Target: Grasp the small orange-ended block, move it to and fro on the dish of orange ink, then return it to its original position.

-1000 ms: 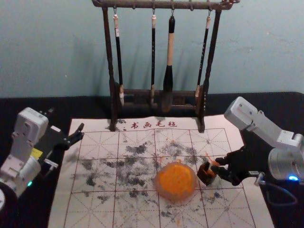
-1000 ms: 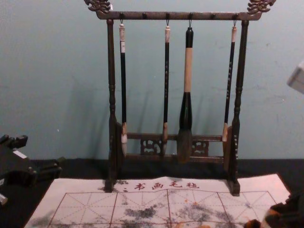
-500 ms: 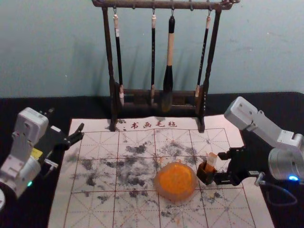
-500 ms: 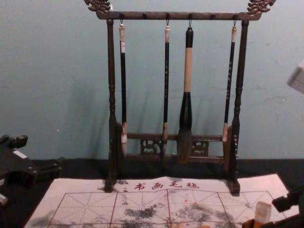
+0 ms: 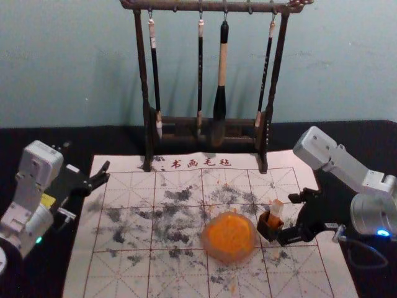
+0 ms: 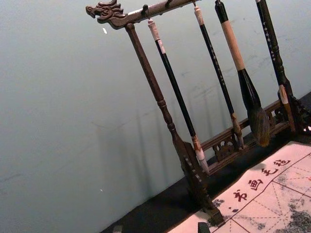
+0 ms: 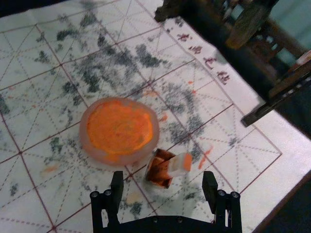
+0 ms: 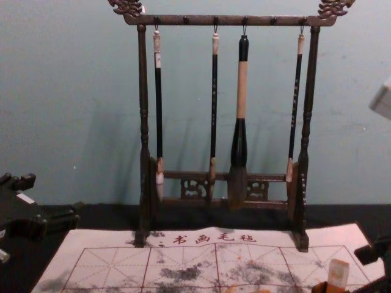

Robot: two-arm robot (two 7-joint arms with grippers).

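Observation:
The small orange-ended block (image 5: 275, 211) stands tilted in a small dark brown holder (image 5: 269, 226), right beside the dish of orange ink (image 5: 230, 237). My right gripper (image 5: 289, 218) is open just to the right of the block, touching nothing that I can make out. In the right wrist view the block (image 7: 180, 164) leans in its holder (image 7: 159, 169) beyond the gap of my right gripper (image 7: 163, 180), its orange end up. Over at the far left, my left gripper (image 5: 86, 156) is parked open with nothing in it.
A dark wooden rack (image 5: 149, 118) with several hanging brushes stands behind the marked paper mat (image 5: 124, 273). Black ink smudges and some orange spots mark the mat. The black table surface (image 5: 37, 133) surrounds it.
My right gripper's fingers have spread apart and let go of the block, which now stands in the holder. The left arm and the dish have stayed in place.

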